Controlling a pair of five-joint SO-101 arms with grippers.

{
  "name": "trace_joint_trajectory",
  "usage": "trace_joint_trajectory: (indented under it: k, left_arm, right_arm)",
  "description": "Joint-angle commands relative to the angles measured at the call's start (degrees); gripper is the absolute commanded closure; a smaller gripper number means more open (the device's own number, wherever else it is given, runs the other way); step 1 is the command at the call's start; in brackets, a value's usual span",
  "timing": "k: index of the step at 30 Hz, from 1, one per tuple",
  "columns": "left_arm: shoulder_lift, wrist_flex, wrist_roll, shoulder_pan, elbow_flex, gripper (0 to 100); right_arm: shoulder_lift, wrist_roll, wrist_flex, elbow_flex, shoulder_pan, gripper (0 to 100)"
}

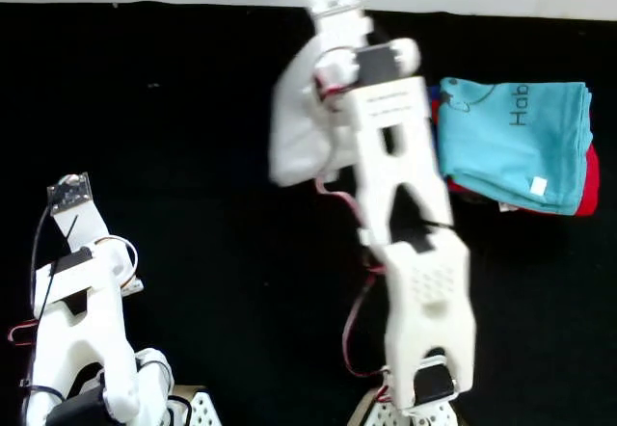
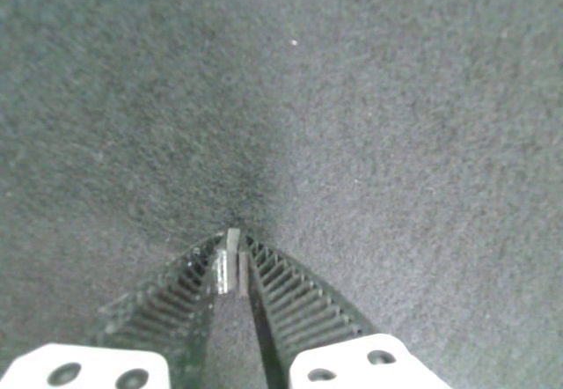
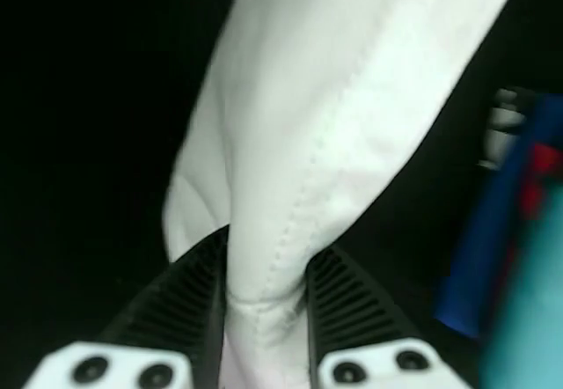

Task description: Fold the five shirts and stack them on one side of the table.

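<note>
Right wrist view: the white shirt [image 3: 352, 99] is clamped at a stitched edge by the right gripper [image 3: 266, 246] and hangs from it near the stack. It is best carried high and slowly, so the cloth is not dragged, then lowered squarely onto the teal shirt [image 1: 511, 142]. The stack serves as the holding place: teal on top, a red shirt [image 1: 586, 190] beneath. The left gripper [image 2: 233, 250] is pressed together, empty, over the black table [image 2: 396, 99].

Part of white shirt [image 1: 289, 146] hidden behind right arm [image 1: 386, 108], fabric blurred. Most of red shirt [image 1: 588, 185] under teal shirt [image 1: 511, 142]; layers between can't be told.
</note>
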Motion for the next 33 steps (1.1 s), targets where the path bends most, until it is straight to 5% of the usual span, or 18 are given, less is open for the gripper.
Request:
trace_joint_trajectory:
  k: [1, 16, 28, 33]
  left_arm:
    - [0.57, -2.29, -0.53, 0.75, 0.13, 99]
    - [0.57, -2.29, -0.53, 0.75, 0.22, 99]
    - [0.57, -2.29, -0.53, 0.75, 0.22, 99]
    - [0.57, -2.29, -0.44, 0.75, 0.22, 99]
  right_arm:
    - [-14.73, 4.4, 0.31, 7.43, 7.16, 99.2]
    - [-4.35, 17.76, -12.53, 18.15, 34.42, 99.2]
    - [-6.11, 18.55, -2.15, 0.92, 32.48, 99.2]
    - [-6.2, 26.11, -0.31, -2.07, 35.65, 99.2]
